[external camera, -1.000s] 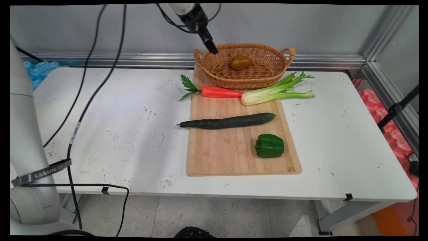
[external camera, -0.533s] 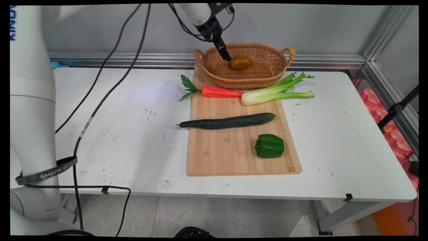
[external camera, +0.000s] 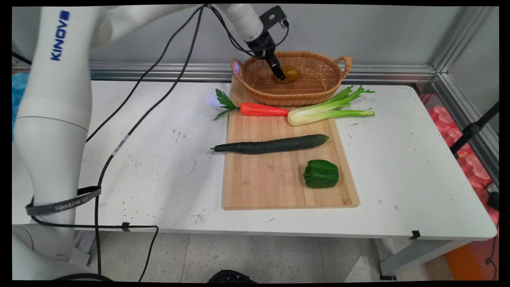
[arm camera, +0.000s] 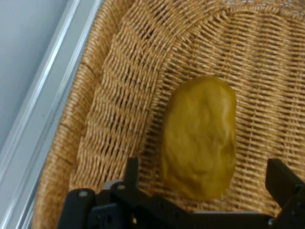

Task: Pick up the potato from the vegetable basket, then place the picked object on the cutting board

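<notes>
Gripper (arm camera: 205, 179) is hanging inside the wicker basket (external camera: 314, 85) at the bench's far edge — fingers (arm camera: 131, 171) spread wide, w/ the potato (arm camera: 200, 136) lying between them, not gripped.

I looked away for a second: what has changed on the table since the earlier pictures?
The black two-finger gripper has come down from above the woven wicker basket's left rim into it, open around the yellow-brown potato. Nothing is grasped yet. The vegetables on the wooden cutting board stayed put.
</notes>
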`<action>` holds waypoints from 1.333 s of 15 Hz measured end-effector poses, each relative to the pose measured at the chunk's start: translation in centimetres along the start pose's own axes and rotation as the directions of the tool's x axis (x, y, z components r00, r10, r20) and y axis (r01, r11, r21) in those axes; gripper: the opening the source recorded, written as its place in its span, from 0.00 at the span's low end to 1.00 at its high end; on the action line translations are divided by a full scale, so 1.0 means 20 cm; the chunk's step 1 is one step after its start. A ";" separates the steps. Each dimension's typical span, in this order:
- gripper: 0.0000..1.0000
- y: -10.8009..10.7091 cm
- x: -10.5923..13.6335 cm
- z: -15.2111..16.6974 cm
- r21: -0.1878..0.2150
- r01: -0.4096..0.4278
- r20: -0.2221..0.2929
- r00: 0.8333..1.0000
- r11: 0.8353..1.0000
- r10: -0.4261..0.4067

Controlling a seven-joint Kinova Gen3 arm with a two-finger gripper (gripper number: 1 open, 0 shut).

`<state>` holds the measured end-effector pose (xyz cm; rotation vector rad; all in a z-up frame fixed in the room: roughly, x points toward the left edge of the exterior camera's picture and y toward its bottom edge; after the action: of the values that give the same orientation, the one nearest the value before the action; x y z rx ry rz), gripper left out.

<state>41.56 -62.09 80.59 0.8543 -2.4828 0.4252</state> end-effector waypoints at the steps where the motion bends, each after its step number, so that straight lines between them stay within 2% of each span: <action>1: 1.00 -0.01 0.00 0.03 -0.005 0.003 -0.003 1.000 1.000 -0.003; 7: 1.00 -0.04 0.01 0.16 -0.030 0.029 -0.020 0.999 0.999 -0.030; 8: 0.00 -0.04 0.01 0.17 -0.033 0.033 -0.023 0.999 0.999 -0.034; 14: 0.00 -0.05 0.01 0.10 -0.039 0.039 -0.017 0.999 0.998 -0.039; 20: 0.00 0.04 0.08 -0.21 0.022 0.050 0.009 0.999 0.998 -0.050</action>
<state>41.34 -60.57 84.91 0.9277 -2.4640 0.4325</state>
